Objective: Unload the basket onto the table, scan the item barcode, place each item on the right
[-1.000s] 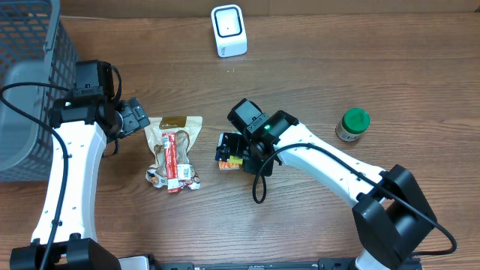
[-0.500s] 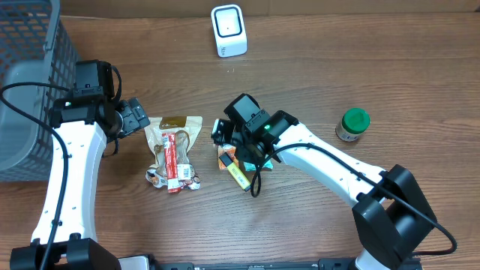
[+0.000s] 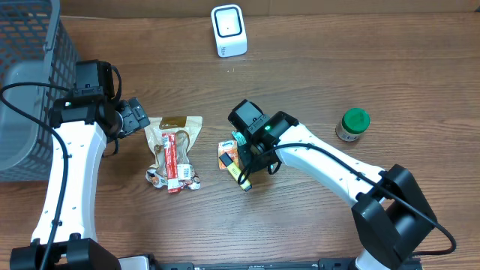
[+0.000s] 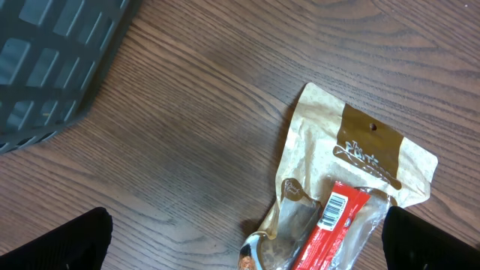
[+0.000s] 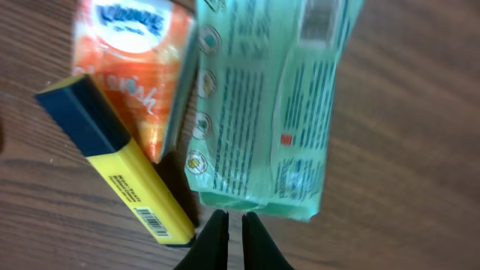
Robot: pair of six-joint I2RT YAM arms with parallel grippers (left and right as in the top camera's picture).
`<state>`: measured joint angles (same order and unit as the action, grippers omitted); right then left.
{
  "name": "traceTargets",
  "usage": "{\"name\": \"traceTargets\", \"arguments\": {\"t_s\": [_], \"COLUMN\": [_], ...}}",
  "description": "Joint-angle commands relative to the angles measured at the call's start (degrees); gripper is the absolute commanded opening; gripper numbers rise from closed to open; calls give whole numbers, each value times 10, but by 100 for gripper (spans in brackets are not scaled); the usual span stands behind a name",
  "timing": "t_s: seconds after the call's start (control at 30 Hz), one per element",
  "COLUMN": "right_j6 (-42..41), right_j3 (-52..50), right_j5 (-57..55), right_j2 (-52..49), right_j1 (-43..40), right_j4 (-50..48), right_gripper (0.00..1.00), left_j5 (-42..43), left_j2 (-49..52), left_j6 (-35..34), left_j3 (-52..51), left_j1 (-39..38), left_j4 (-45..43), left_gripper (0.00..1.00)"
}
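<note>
Three items lie together on the wooden table: a green packet [image 5: 270,105], an orange tissue pack [image 5: 135,67] and a yellow highlighter [image 5: 120,169] with a barcode near its end. My right gripper [image 5: 234,223] is shut, its tips at the packet's near edge, and I see nothing between them. From overhead this gripper [image 3: 247,156] hangs over the green packet. The white scanner [image 3: 229,30] stands at the back. My left gripper [image 4: 255,244] is open above a snack bag [image 4: 352,161] that holds a red bar with a barcode.
A dark mesh basket [image 3: 30,75] fills the far left. A green-capped jar [image 3: 352,124] stands at the right. The snack bag [image 3: 172,150] lies between the two arms, just right of the left gripper [image 3: 139,116].
The right gripper closed. The highlighter has slid out below and to the right of the tissue pack. The left arm has not moved.
</note>
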<state>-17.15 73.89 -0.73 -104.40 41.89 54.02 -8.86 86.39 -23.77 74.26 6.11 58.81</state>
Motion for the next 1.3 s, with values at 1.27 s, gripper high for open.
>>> {"name": "traceTargets", "arguments": {"t_s": [1.27], "right_j6": [-251], "right_j3": [-92], "right_j5": [154], "right_j2": [16], "right_j1": [104], "right_j4": [-257], "right_gripper": [18], "left_j5": [-6], "left_j2": [3], "left_j6": [2], "left_j3": [-2], "left_j1": [1], "left_j4": [1], "left_gripper": [100]}}
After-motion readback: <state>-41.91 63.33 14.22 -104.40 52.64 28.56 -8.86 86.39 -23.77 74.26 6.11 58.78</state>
